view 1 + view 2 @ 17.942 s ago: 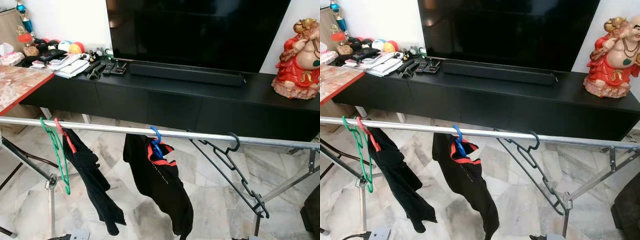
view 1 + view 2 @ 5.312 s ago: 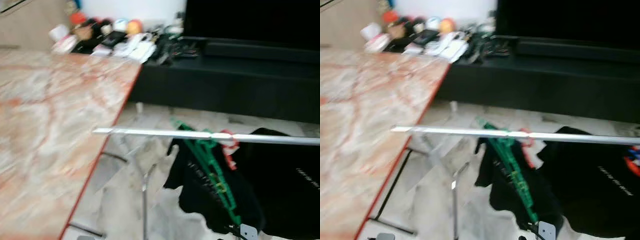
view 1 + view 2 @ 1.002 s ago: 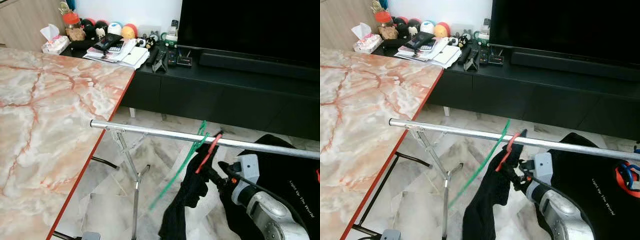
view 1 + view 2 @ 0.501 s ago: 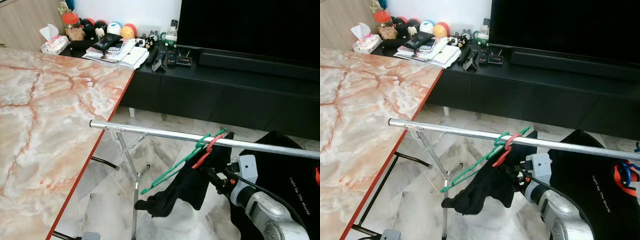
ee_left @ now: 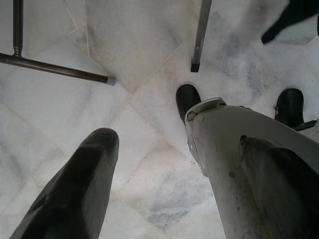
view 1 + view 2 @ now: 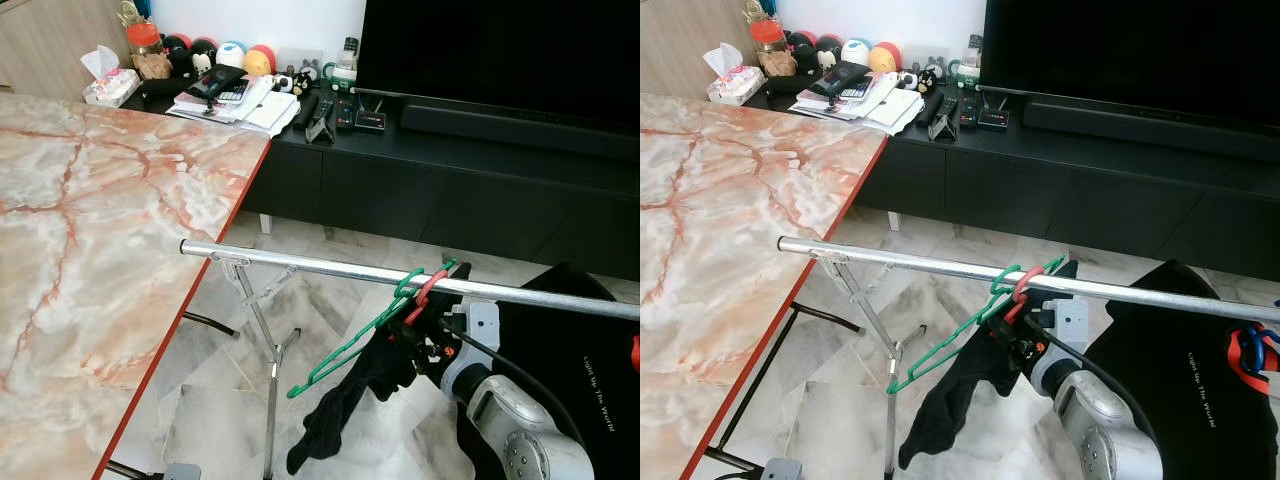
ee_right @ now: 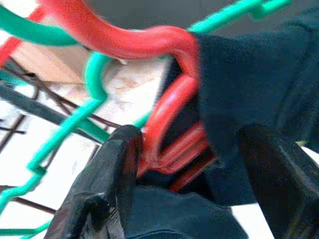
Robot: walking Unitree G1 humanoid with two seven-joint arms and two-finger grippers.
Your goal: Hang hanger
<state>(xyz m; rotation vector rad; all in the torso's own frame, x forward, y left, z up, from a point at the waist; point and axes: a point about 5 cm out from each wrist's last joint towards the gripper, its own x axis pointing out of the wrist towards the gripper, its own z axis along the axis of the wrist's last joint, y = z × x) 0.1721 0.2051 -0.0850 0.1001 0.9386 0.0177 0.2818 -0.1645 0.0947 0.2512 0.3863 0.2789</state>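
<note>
Right gripper [image 7: 184, 169], just below the rail [image 6: 300, 263], is open around the red hanger [image 6: 428, 290] at its neck; hook over the rail; left gripper [image 5: 164, 199] idle, fingers spread.

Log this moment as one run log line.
right gripper: around red hanger with black garment, hooked on rail | green hanger: beside it, tilted | left gripper: idle, open
</note>
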